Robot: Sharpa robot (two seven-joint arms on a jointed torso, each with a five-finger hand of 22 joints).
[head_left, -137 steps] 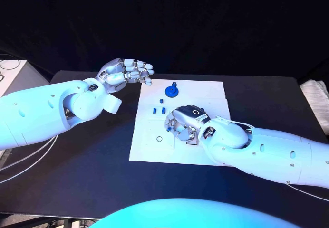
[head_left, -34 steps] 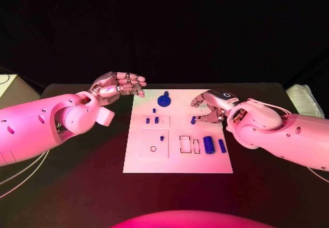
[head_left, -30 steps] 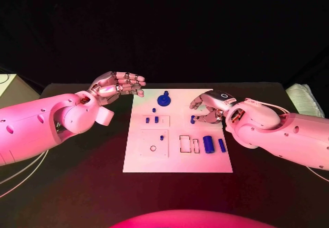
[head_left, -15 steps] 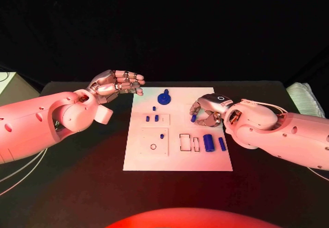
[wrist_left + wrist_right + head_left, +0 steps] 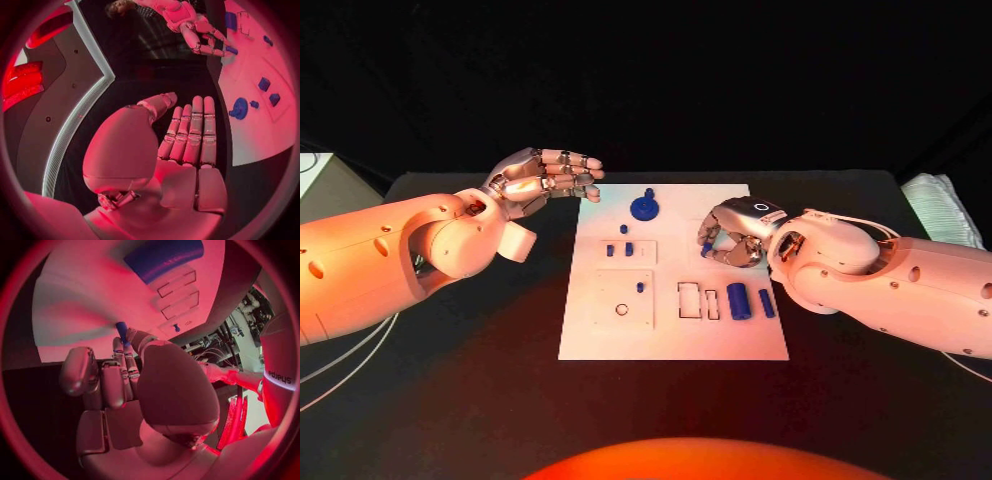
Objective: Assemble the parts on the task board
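Black cloth is closing off the space behind a dark counter (image 5: 473, 400), and the white task board (image 5: 675, 335) is lying in the middle of it.

Off the board's far left corner, the left robot hand (image 5: 548, 176) is hovering above the counter with its fingers (image 5: 190, 132) curled loosely side by side and nothing in them, so it is released and not touching any part. Just to the right of this hand, a round blue part (image 5: 646, 208) with a short stem is standing at the far end of the board. Nearer than that, two small blue parts (image 5: 620, 249) are standing in an outlined square, and one tiny blue part (image 5: 639, 288) is sitting in the larger square below it.

Further right, two empty rectangular outlines (image 5: 697, 301) are lying on the board, and beside them a thick blue cylinder (image 5: 738, 301) and a thinner blue pin (image 5: 766, 304) are lying flat, close under the right robot hand's wrist.

The right robot hand (image 5: 730, 238) is hanging low over the board's right half, grasping a small blue peg (image 5: 122, 332) between its fingertips (image 5: 128, 347); the peg is sticking out past them toward the white surface. Whether its tip is touching the board cannot be told.
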